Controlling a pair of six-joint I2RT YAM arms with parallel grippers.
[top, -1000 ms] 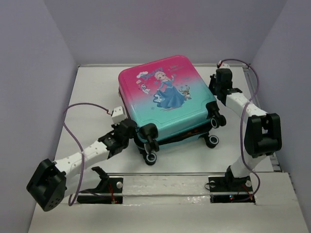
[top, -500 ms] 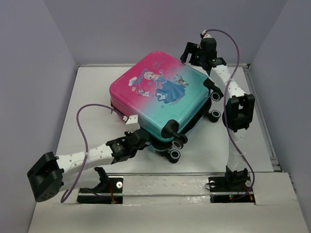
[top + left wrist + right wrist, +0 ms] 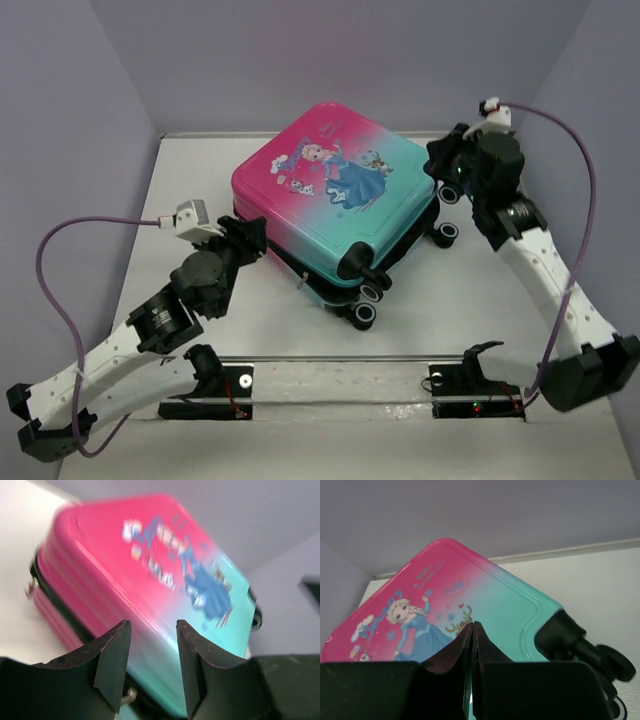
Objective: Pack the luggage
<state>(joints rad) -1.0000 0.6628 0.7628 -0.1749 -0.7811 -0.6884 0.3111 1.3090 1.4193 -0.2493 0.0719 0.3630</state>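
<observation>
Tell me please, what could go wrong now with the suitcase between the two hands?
1. Neither hand holds the luggage: the left hand is open, the right hand shut on nothing, so a push may slide or spin it.
2. The right hand sits near the wheels and might snag there.

The only lettering is on the lid of the luggage (image 3: 485,600). In the right wrist view, a curly blue word left of the cartoon girl may read "Beauty", though it is not sharp. The pink script lines above her are too small to read.
</observation>
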